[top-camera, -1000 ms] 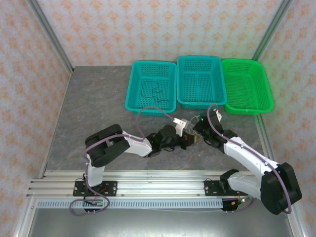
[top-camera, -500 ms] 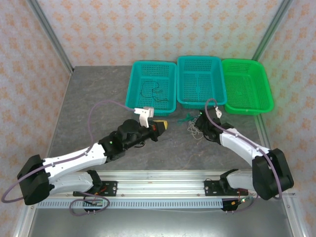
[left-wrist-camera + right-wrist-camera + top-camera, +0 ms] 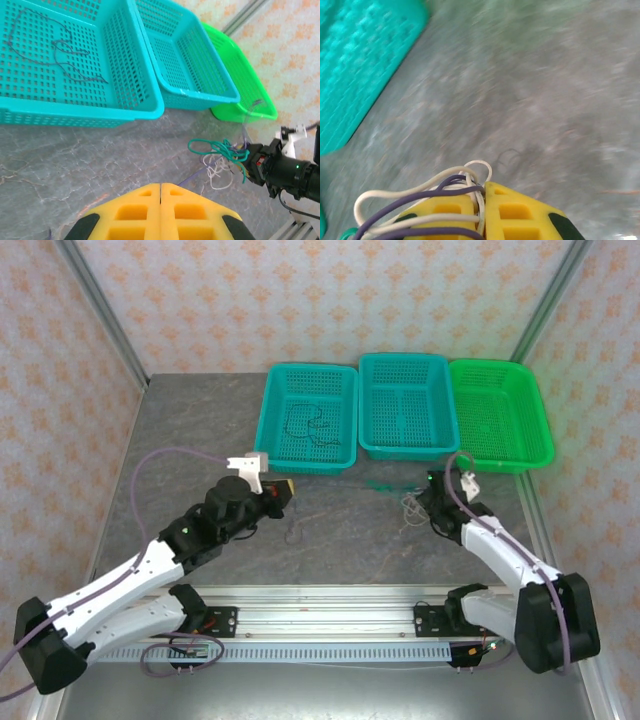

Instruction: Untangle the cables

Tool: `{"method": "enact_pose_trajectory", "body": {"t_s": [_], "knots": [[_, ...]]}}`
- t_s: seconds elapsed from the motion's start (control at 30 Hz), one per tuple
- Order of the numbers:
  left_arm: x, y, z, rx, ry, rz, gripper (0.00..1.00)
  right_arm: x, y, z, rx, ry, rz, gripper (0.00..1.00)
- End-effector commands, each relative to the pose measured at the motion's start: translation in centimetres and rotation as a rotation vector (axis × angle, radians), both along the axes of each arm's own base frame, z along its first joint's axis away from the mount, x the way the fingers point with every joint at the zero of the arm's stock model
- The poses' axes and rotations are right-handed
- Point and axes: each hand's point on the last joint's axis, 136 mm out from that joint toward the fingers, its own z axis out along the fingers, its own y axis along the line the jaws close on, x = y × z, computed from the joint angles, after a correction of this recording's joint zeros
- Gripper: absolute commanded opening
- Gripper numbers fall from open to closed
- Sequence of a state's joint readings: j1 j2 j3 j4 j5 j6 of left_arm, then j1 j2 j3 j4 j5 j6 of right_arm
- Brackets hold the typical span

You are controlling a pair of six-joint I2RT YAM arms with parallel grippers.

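Grey marbled worktop [image 3: 180, 440] carries 3 baskets along its far edge: a left teal basket [image 3: 300, 460], a middle teal basket [image 3: 405, 451] and a green basket [image 3: 500, 461]. We find the cables [image 3: 408, 505] as a small clump of whitish, green and dark strands on the worktop just in front of the middle teal basket. 1 dark strand [image 3: 305, 427] already lies in the left teal basket.

Our right fingers [image 3: 482, 192] are pinching whitish and purple strands of that clump. Our left fingers [image 3: 160, 192] are pressed together, well apart from the clump. Whether a thin strand is caught between them we cannot tell.

We judge these wires light, soft and springy, likely to drag their neighbours along and to slip from a loose pinch. We would take 1 free loop at the clump's edge, such as the green loop [image 3: 220, 146], and draw it out slowly while the other side anchors.
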State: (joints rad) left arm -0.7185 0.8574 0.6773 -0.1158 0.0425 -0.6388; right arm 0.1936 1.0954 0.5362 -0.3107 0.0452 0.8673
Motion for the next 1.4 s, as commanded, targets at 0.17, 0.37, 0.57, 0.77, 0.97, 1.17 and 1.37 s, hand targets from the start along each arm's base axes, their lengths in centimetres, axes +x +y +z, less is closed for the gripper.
{"method": "enact_pose_trajectory", "body": {"t_s": [0.17,0.37,0.57,0.77,0.97,1.17,1.37], "knots": [[0.8,5.3,0.3,0.02,0.003,0.206,0.0,-5.4,-7.8,-1.3,-0.163,0.153,-0.324,0.11],[0.6,5.6,1.7,-0.025,-0.032,0.182,0.0,-4.0,-6.4,-1.0,-0.075,0.086,-0.226,0.09],[0.9,2.6,8.9,-0.077,-0.14,0.028,0.0,-0.5,-0.4,-0.1,0.153,-0.067,0.071,0.04],[4.7,1.4,18.7,-0.002,-0.319,0.056,0.0,-0.1,1.2,0.9,0.204,-0.077,0.143,0.03],[14.1,-1.1,21.7,0.112,-0.364,0.104,0.0,-0.3,2.6,2.0,0.243,-0.107,0.207,0.02],[23.3,-1.7,15.3,0.143,-0.23,0.162,0.0,-0.8,4.3,3.0,0.277,-0.138,0.318,0.0],[24.8,-0.4,9.2,0.046,-0.097,0.213,0.63,-1.3,7.9,6.0,0.334,-0.219,0.55,0.0]]}}
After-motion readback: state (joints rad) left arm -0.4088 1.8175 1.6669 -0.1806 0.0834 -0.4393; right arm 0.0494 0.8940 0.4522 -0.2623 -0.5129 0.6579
